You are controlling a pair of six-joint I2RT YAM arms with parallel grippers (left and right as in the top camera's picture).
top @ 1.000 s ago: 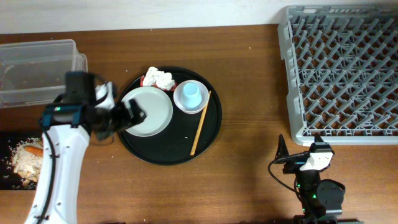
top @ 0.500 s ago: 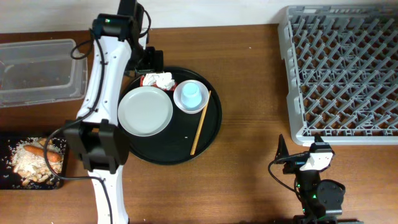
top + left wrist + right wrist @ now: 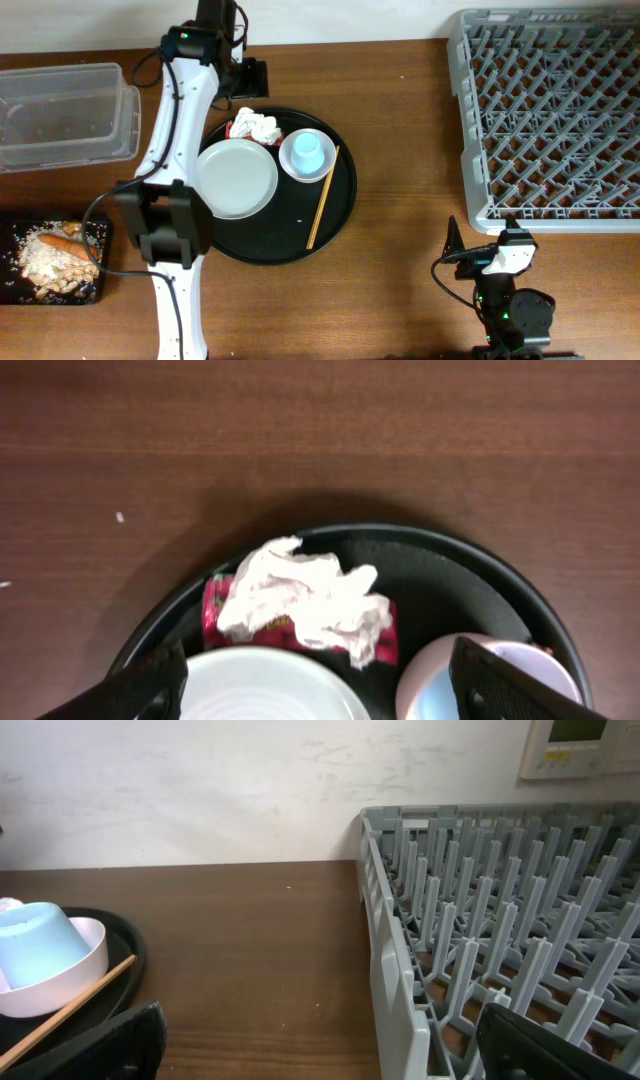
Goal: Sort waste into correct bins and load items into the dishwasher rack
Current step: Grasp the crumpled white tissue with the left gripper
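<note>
The crumpled white tissue [image 3: 258, 126] lies on the red shiny wrapper [image 3: 232, 128] at the back of the round black tray [image 3: 275, 240]. In the left wrist view the tissue [image 3: 300, 595] covers most of the wrapper [image 3: 213, 615]. The white plate [image 3: 237, 178], the light-blue cup [image 3: 307, 152] on its pale dish [image 3: 292, 165] and the chopsticks [image 3: 322, 197] are on the tray. My left gripper [image 3: 247, 80] [image 3: 315, 695] is open and empty, above the tray's back edge. Rice scraps [image 3: 42, 262] and the carrot [image 3: 68, 241] are in the black container [image 3: 100, 232]. My right gripper [image 3: 478, 256] [image 3: 325, 1055] is open and empty.
The clear tub [image 3: 60, 110] stands at the far left, next to the wall. The grey rack [image 3: 550, 120] fills the back right and shows close in the right wrist view [image 3: 480, 920]. My left arm stretches along the tray's left side.
My left arm has swung from the plate's left edge to the back of the tray, above the tissue. The right arm has not moved.
</note>
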